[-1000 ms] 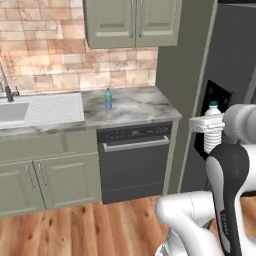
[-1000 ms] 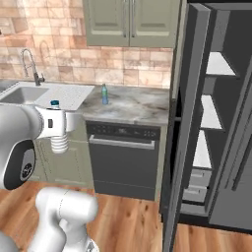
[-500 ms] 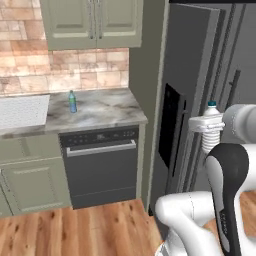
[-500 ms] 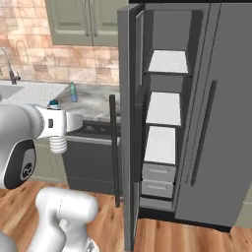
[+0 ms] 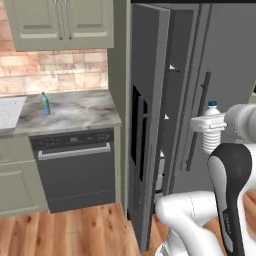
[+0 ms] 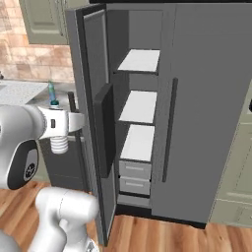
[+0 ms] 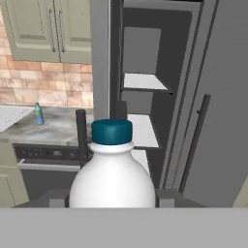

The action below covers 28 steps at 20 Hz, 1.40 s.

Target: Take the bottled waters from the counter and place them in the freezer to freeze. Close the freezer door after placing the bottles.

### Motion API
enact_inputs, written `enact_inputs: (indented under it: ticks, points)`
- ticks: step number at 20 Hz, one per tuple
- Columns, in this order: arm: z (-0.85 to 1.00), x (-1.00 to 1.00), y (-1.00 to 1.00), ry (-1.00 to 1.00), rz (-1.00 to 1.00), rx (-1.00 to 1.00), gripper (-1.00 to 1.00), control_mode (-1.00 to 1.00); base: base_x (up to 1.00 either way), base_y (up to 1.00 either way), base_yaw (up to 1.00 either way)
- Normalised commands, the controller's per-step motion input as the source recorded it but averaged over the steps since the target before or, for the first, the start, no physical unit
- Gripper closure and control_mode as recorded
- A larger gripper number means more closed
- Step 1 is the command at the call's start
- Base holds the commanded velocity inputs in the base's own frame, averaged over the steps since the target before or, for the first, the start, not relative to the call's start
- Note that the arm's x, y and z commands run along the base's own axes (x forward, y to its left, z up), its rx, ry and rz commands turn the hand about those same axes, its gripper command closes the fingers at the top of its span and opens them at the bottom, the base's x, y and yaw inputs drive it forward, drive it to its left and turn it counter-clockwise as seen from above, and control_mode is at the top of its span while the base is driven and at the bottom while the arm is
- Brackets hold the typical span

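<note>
My gripper [image 5: 209, 124] is shut on the white ribbed bottled water [image 5: 212, 141], held upright with its dark cap on top, in front of the open freezer [image 6: 139, 106]. In the hand view that bottle [image 7: 112, 181] stands close in the foreground, with the freezer's white shelves [image 7: 143, 82] straight behind it. The freezer door [image 5: 146, 125] is swung wide open, its black dispenser panel [image 6: 104, 129] facing outward. The other bottled water, blue with a green cap [image 5: 45, 104], stands on the counter [image 5: 80, 112] to the left.
A black-fronted dishwasher [image 5: 75, 167] sits under the counter, left of the freezer door. The plain grey right-hand refrigerator door [image 6: 206, 108] is shut. Two white drawers [image 6: 134, 177] fill the freezer's bottom. Wood floor lies in front.
The base has moved right, so the whole scene slid left: sink and counter drifted off and the open freezer came to the front. The bottle stays in my gripper.
</note>
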Motion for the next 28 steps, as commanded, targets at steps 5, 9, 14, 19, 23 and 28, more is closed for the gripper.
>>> enact_inputs:
  ticks: [5, 9, 14, 19, 23, 28]
  points:
    - [0.0, 0.0, 0.0, 0.0, 0.0, 0.0, 1.0, 1.0, 0.0, -0.46, 0.02]
    - [0.0, 0.0, 0.0, 0.0, 0.0, 0.0, 1.0, 1.0, 0.04, -0.53, 0.06]
    - [0.0, 0.0, 0.0, 0.0, 0.0, 0.0, 1.0, 1.0, 0.22, -0.44, 0.11]
    - [0.0, 0.0, 0.0, 0.0, 0.0, 0.0, 1.0, 1.0, 0.27, -0.48, 0.12]
    - [0.0, 0.0, 0.0, 0.0, 0.0, 0.0, 1.0, 1.0, 0.28, -0.32, 0.07]
    - [0.0, 0.0, 0.0, 0.0, 0.0, 0.0, 1.0, 1.0, 0.56, -0.3, 0.08]
